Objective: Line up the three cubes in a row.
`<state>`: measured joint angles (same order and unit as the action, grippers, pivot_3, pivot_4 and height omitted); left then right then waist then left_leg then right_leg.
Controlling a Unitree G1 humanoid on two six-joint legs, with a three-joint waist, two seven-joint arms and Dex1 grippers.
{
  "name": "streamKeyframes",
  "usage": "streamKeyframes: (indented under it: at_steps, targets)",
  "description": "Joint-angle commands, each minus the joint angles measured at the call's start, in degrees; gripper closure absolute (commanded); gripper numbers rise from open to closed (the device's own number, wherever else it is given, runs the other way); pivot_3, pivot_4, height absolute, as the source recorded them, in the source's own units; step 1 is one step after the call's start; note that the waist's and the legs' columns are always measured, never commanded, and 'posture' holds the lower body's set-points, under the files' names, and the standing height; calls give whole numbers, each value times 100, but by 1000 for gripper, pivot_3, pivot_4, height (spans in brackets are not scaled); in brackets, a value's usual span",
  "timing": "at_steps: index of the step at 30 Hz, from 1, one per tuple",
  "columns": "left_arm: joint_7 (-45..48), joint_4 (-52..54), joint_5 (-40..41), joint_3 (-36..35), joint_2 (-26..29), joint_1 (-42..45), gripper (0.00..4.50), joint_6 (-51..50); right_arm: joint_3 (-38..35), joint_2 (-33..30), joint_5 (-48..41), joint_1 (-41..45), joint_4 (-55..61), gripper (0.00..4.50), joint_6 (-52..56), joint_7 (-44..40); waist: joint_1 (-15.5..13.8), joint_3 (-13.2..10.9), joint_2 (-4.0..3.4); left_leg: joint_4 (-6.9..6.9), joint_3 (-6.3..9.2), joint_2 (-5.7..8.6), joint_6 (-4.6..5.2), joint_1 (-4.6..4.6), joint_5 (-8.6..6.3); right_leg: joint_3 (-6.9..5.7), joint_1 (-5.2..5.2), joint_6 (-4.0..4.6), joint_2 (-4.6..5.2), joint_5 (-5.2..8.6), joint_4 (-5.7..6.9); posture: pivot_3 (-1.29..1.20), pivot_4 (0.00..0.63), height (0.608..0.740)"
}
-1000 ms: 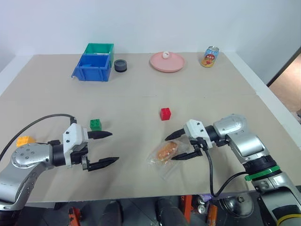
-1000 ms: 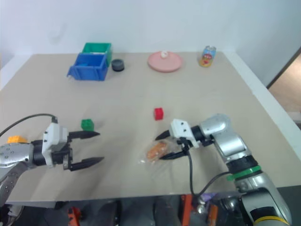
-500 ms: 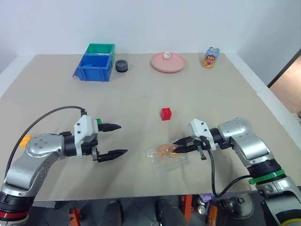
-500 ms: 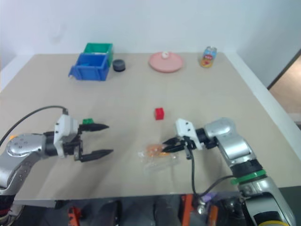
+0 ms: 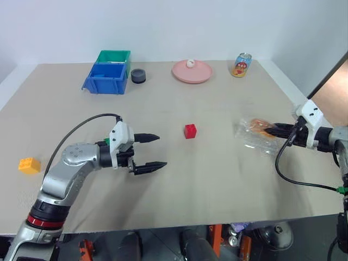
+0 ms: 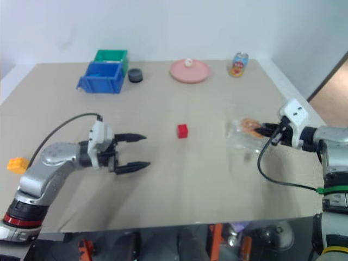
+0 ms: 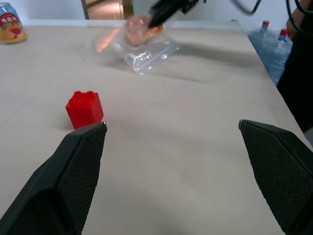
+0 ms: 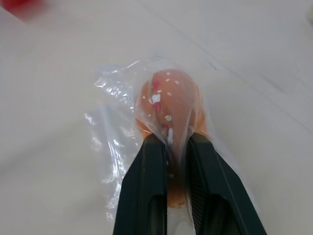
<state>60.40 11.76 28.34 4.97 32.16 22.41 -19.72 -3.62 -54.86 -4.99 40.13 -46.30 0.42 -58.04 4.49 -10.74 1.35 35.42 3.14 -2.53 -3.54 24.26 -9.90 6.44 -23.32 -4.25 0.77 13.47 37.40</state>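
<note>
Right gripper (image 5: pixel 273 129) pinches the bag (image 5: pixel 255 132) at frame right, clearing space; left gripper (image 5: pixel 154 150), open mid-frame, needs the red cube (image 5: pixel 190 131) next.

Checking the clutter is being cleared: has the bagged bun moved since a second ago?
Yes. The bagged bun, pinched by the right gripper, went from near the table's front, below the red cube, out to that cube's right.

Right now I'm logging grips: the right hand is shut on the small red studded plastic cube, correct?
No. The right hand is shut on the clear plastic bag with an orange pastry, as the right wrist view shows; the small red studded plastic cube sits free on the table.
</note>
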Motion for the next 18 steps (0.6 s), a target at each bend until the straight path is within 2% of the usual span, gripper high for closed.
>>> streamKeyframes:
  at_steps: [1,3,5,8,13,15,18]
  targets:
    - [-62,-26,-152,108,-120,104,0,148,185,88,773,379,-679,3997,-660,1528,14,0,0,0,-2,0,0,0,0,3,-1,0,-1,-1,0,0,150,740]
    - [-74,-61,-186,131,-181,133,0,160,318,208,1116,616,-1078,3997,-710,2335,32,0,0,0,-2,0,1,-2,1,6,0,0,-2,-4,0,0,150,740]
    - [-93,-69,-195,131,-232,161,0,153,356,299,1251,788,-1346,3997,-753,2738,40,0,-1,1,-3,0,4,-2,4,9,0,3,-4,-6,0,0,150,740]
    - [-139,-64,-212,109,-259,157,0,155,265,395,1231,956,-1554,3121,-854,2924,34,-1,-2,1,-1,3,9,-2,7,13,2,0,-4,-8,0,0,150,740]
    - [-240,45,-185,57,-241,33,0,125,207,492,1112,1106,-1630,1316,-835,2690,37,-1,-2,0,-1,6,9,0,7,19,4,-11,-4,-10,-1,0,150,740]
    - [-301,103,-158,21,-238,-41,0,99,90,556,962,1224,-1642,728,-813,2612,45,-1,-2,0,-1,5,9,-2,7,20,4,-10,-4,-11,-1,0,150,740]
    - [-372,200,-115,-12,-228,-161,0,82,-123,631,634,1373,-1574,728,-701,2234,46,-1,-3,0,0,4,9,-2,7,19,5,-10,-6,-12,0,0,150,740]
